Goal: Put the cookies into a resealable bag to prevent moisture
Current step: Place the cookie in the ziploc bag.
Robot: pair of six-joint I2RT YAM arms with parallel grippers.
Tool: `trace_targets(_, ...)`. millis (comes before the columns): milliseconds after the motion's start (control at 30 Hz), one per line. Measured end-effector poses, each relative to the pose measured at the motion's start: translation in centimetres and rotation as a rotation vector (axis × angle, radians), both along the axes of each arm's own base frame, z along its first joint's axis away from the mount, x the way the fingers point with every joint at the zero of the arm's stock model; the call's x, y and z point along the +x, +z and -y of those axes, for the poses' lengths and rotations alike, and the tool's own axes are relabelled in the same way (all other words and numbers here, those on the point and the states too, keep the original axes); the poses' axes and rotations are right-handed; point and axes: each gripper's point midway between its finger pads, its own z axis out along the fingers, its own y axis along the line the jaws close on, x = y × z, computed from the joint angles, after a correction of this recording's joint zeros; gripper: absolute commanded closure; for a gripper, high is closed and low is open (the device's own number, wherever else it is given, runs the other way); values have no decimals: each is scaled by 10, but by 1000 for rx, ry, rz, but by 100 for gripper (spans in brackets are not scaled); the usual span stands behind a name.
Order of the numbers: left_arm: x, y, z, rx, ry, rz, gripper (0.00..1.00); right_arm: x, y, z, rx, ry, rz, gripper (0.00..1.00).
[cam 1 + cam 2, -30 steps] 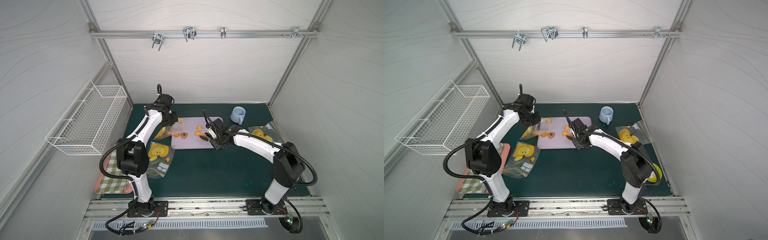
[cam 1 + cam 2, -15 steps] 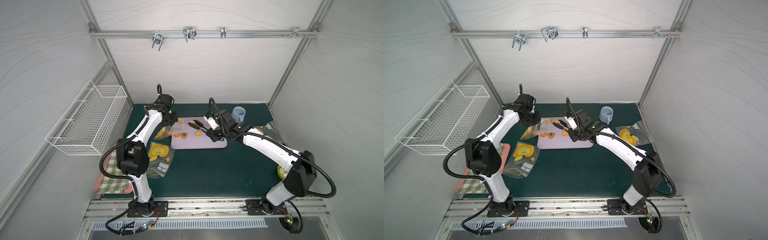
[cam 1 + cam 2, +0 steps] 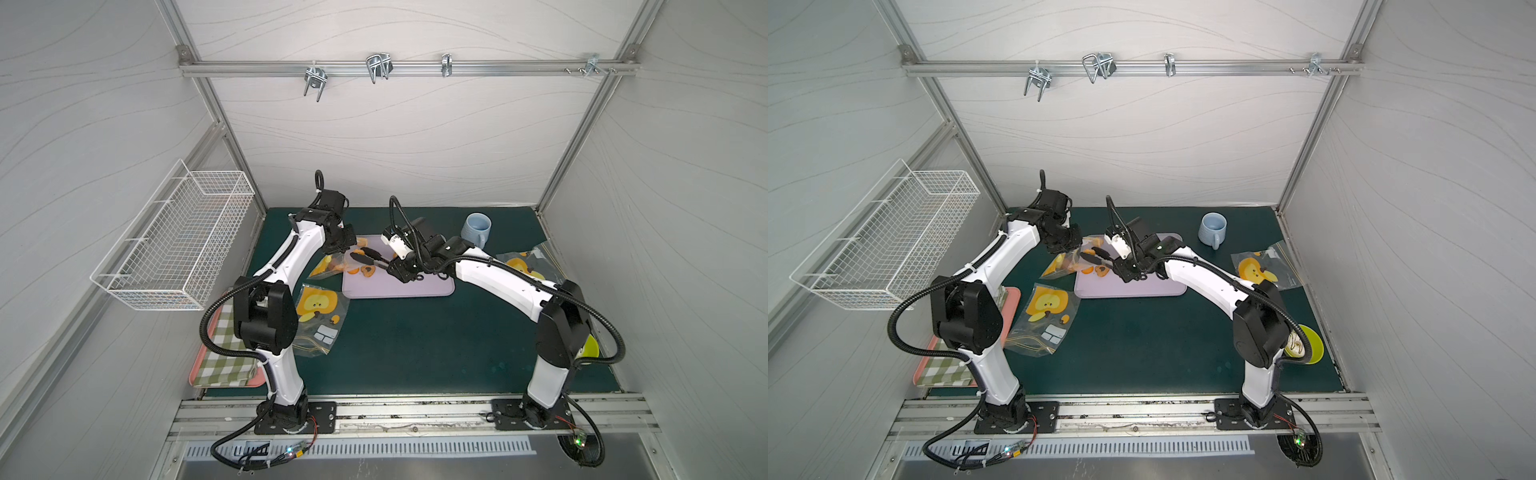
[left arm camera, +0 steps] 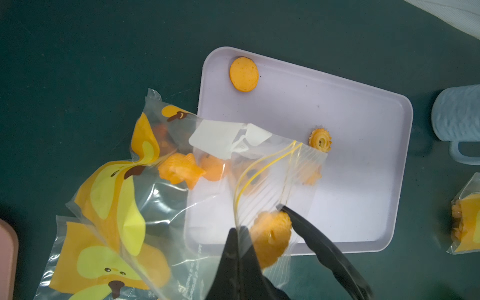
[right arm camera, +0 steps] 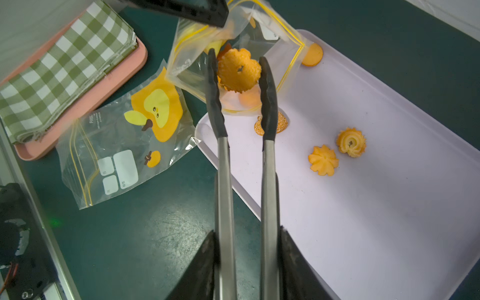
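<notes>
My left gripper (image 4: 237, 230) is shut on the zip rim of a clear resealable bag (image 4: 259, 181) and holds its mouth up over the left end of the lilac tray (image 5: 376, 207). My right gripper (image 5: 246, 231) is shut on steel tongs (image 5: 223, 161). A round orange cookie (image 5: 239, 70) sits between their black tips, just inside the bag mouth. Several cookies (image 4: 179, 170) lie inside the bag. On the tray lie a star cookie (image 5: 323, 160), a swirl cookie (image 5: 351, 142), a flat round cookie (image 5: 312, 54) and a glittery cookie (image 5: 281, 122) under a tong arm.
An empty printed bag (image 5: 124, 145) lies on the green mat beside a checked cloth (image 5: 65, 67) on a pink tray. A blue mug (image 3: 477, 229) and another printed bag (image 3: 523, 266) lie right of the lilac tray. A wire basket (image 3: 178, 241) hangs left; a green bowl (image 3: 1306, 345) sits right.
My right arm has stretched left across the tray, carrying the tongs and the round cookie to the bag mouth. The left gripper has kept its hold in place.
</notes>
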Motion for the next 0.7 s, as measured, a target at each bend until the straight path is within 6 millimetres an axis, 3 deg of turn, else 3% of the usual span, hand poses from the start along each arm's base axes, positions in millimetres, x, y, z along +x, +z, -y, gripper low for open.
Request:
trace_targets(433, 0, 0, 0, -2, -1, 0, 100, 0, -3, 1, -5, -2, 1, 50)
trace_targets(533, 0, 0, 0, -2, -1, 0, 100, -8, 1, 16, -6, -19, 18, 51)
trace_targets(700, 0, 0, 0, -2, -1, -1, 100, -29, 26, 58, 8, -91, 94, 51)
